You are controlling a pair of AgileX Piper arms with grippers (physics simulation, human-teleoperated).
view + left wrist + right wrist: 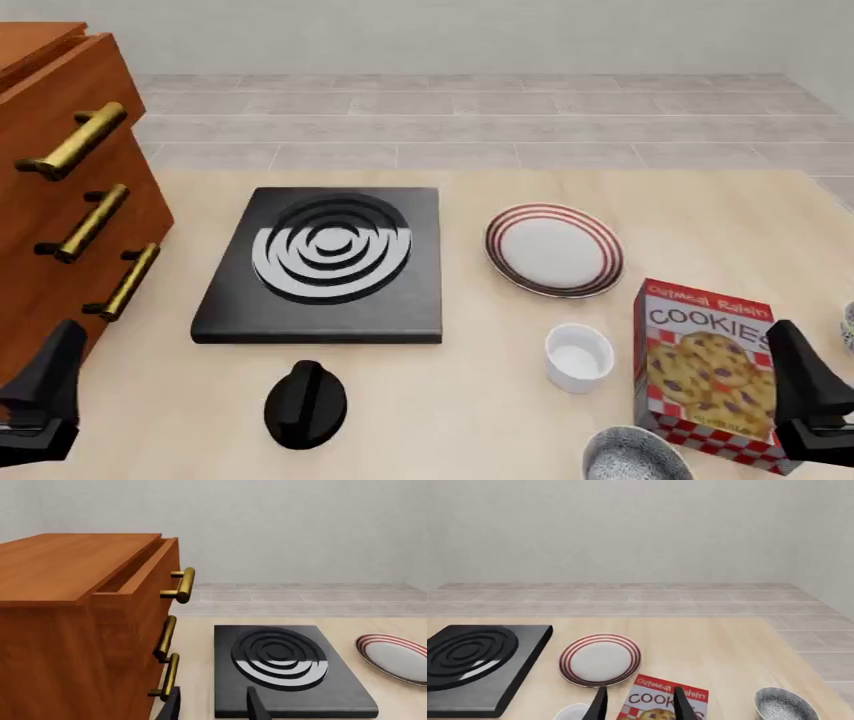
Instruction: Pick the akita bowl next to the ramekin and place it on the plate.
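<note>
The akita bowl [633, 456], black-and-white speckled, sits at the table's near edge, just in front of the white ramekin [579, 357] and left of the cookie box. Its front part is cut off by the frame. The red-ringed plate [554, 250] lies beyond the ramekin, right of the stove, and shows again as the plate [600, 659] and the plate [395, 657]. My right gripper [639, 707] is open and empty, low at the near right [807, 395], apart from the bowl. My left gripper [213, 707] is open and empty at the near left [40, 398].
A black stove [327, 262] with white rings lies mid-table, a black knob [306, 403] in front of it. A wooden drawer cabinet [60, 190] with brass handles stands at the left, its top drawer ajar. A cookie box [705, 375] stands near right. Another speckled bowl [785, 705] lies right of the box.
</note>
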